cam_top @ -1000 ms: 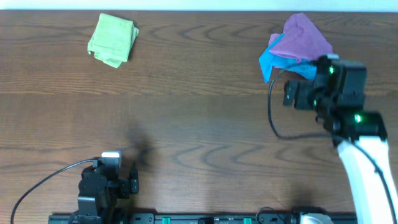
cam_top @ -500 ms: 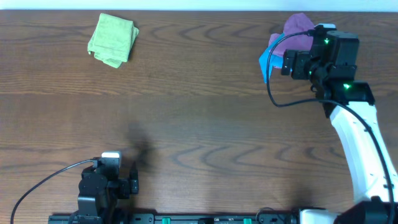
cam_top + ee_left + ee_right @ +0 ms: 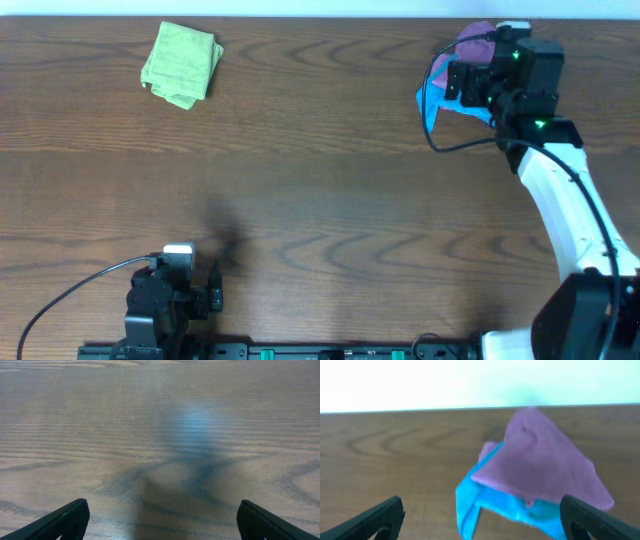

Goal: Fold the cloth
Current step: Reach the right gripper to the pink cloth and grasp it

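Where the cloth lies: the purple cloth sits at the far right of the table, close to the back edge, unfolded and bunched into a rough peak.
What is under it: a bright blue cloth lies beneath, touching it, and shows along the purple cloth's near and left sides.
Overhead view of the cloth: only a small purple patch shows past the right arm, with a strip of the blue cloth to its left.
Right gripper: the right gripper hangs over the two cloths with its fingers spread wide and nothing between them. From above, the right gripper covers much of the pile. The fingers do not touch the fabric.
Left gripper: the left gripper is parked at the near edge of the table, well apart from the cloths. Its fingers are wide apart over bare wood and hold nothing.
Elsewhere: a lime-green folded cloth lies at the far left of the table.
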Controlling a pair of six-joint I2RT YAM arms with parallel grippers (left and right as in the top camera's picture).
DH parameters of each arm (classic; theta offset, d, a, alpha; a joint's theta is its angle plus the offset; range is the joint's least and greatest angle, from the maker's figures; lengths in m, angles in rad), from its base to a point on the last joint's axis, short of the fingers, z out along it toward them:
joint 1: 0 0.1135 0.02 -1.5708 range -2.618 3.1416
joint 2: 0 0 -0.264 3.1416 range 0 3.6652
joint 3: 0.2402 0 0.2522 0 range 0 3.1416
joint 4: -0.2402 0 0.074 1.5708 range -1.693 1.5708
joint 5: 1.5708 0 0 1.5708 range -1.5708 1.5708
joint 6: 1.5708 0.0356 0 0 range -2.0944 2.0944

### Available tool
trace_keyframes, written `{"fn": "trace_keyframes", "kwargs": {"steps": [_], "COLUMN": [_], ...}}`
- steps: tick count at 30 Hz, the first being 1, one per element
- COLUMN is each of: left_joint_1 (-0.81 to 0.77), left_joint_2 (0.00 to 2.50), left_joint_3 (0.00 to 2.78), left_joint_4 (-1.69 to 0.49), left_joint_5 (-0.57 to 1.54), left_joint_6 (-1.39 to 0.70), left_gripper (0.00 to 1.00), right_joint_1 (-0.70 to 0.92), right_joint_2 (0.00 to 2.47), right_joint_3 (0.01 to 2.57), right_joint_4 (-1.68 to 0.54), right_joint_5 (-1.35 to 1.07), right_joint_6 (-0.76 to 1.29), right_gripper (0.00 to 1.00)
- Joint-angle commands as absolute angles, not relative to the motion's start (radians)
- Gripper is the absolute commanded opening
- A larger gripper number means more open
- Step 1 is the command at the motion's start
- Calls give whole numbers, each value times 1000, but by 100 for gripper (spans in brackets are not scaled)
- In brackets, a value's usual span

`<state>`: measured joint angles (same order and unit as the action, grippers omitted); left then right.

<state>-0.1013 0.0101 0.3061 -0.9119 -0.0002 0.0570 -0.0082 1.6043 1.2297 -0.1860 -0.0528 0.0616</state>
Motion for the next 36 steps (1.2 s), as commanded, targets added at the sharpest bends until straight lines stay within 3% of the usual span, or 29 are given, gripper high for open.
{"fn": "trace_keyframes", "kwargs": {"steps": [1,11,17,20,24,31,36], "left_joint_1": [-105,-105,-105,-105,-105,-105,-105], "left_joint_2": [4,4,4,4,4,4,4], "left_joint_3": [298,298,298,298,298,298,298], "left_joint_4": [-972,-972,-972,-972,-972,-972,-972], "left_joint_5": [-3,-3,-3,-3,-3,-3,-3], "left_joint_6": [78,79,79,79,79,79,79], "left_gripper": [95,95,95,95,96,95,95], "right_joint_1": [-21,-81,-100,-100,-100,-104,-120], "right_joint_2": [1636,1804,1995,2082,2164,2210,2210], "right_joint_3": [1248,1266,1409,1483,1546,1558,1558], "right_joint_4": [-152,19,60,58,52,32,12], "right_joint_5": [-54,-58,-60,-60,-55,25,56], "right_joint_6": [81,157,206,222,255,265,265], "right_gripper": [99,96,98,92,71,85,88]}}
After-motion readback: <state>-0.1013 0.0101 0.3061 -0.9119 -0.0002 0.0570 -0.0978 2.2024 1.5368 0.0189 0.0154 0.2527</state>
